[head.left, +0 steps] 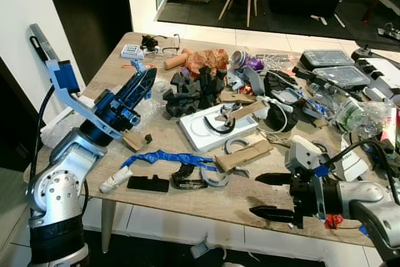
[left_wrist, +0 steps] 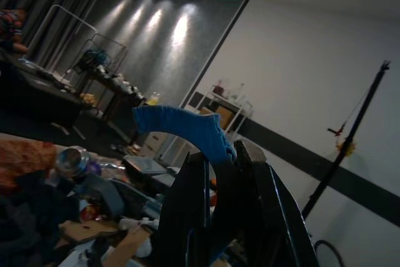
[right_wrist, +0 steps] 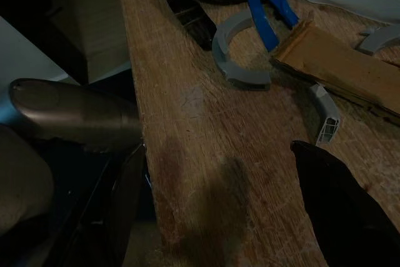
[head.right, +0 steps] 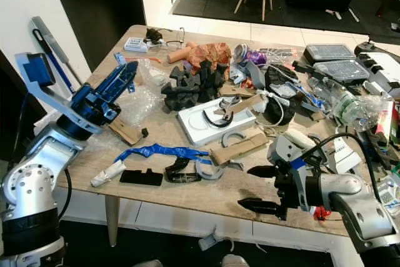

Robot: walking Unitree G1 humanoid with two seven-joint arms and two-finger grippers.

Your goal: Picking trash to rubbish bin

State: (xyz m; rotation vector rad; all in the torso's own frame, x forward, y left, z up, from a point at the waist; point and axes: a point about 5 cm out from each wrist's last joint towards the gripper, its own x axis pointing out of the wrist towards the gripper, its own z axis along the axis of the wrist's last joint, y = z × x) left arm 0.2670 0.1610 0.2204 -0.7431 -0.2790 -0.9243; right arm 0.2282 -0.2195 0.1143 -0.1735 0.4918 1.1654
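- The left gripper (head.left: 142, 84) is pinching a curved blue scrap (left_wrist: 187, 130) tight, up over the messy table (head.left: 206, 198).
- The right gripper (head.left: 270, 197) is hanging wide open over the table's near edge, near a gray ring (right_wrist: 234, 57).
- I think picking up is happening. Next, the scrap needs carrying to a bin.

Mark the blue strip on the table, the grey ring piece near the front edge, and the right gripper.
Blue strip (head.left: 164, 157), left eye view, middle of the strip.
Grey ring piece (right_wrist: 232, 67), right wrist view, on its curved band.
Right gripper (head.left: 273, 196), left eye view, midway between the open fingertips.
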